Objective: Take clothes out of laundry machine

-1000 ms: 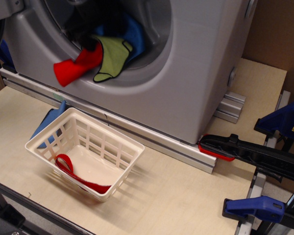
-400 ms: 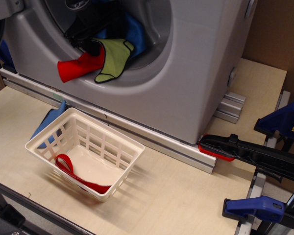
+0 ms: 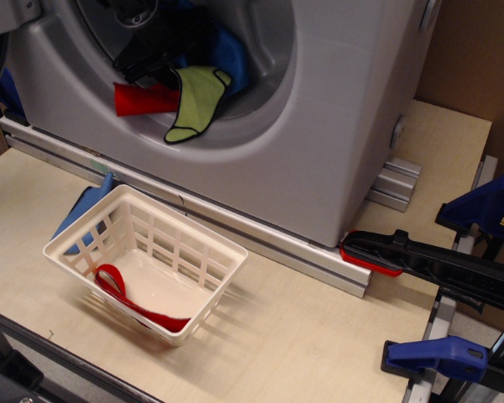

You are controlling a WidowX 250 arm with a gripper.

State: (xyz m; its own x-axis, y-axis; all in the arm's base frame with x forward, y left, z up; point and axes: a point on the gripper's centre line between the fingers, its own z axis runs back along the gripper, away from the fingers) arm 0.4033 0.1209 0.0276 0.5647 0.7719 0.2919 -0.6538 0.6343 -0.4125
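The silver-grey laundry machine [image 3: 344, 126] fills the top of the view, its round front opening facing me. My black gripper [image 3: 157, 75] reaches into the opening from the upper left. It is about half open, still closing at the right end of the red cloth [image 3: 141, 98], which sticks out nearly level over the opening's lower rim. The yellow-green cloth [image 3: 193, 105] with dark edging hangs over the rim just right of the gripper. The bright blue cloth [image 3: 232, 52] lies deeper in the drum behind it. The fingertips are partly hidden by the cloths.
A white lattice basket [image 3: 193, 235] stands on the wooden table below the opening, with a thin red strap loop [image 3: 133, 300] inside. A blue cloth-like thing [image 3: 82, 208] lies behind its left side. Blue and black clamps [image 3: 454, 269] sit at the right edge.
The red cloth has risen from drooping over the rim to nearly level and moved right, toward the opening. The gripper has shifted down a little. The yellow-green cloth has barely moved.
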